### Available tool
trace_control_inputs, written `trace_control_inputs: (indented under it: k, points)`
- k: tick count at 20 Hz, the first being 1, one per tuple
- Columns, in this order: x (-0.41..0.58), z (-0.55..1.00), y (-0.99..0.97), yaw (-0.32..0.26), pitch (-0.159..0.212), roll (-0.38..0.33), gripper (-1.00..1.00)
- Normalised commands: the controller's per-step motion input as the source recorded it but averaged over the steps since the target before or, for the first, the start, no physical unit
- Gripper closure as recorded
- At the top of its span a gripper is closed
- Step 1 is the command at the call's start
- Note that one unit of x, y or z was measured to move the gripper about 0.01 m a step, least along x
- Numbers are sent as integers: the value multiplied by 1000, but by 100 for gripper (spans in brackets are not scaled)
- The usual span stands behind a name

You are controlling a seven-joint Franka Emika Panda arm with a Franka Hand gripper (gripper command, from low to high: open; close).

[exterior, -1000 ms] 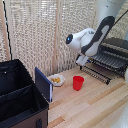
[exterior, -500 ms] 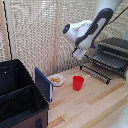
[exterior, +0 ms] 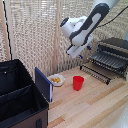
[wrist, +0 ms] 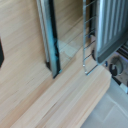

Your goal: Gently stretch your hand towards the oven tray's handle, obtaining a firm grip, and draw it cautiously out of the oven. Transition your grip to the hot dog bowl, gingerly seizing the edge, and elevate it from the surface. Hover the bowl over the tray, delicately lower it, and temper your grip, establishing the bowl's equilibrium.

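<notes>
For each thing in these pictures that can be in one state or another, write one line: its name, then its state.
oven: door dropped open
oven tray: drawn partly out over the open door
hot dog bowl: on the table, holding yellow food, not gripped
red cup: upright on the table
gripper: raised off the table, holding nothing visible; jaws unclear
black case: open

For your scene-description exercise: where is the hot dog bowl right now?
In the exterior view, the hot dog bowl sits on the wooden table, just left of the red cup and beside the upright blue object by the black bin.
</notes>
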Motion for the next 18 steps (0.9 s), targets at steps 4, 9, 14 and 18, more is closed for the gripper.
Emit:
trace_control_inputs:
  k: [4, 9, 14, 18]
  points:
    - [164, 322, 417, -162, -25, 233, -100]
    - [138, 314, 425, -161, -43, 233, -100]
    - [57, 239, 426, -172, -88, 228, -100]
    - [103, -33, 327, -187, -114, 225, -100]
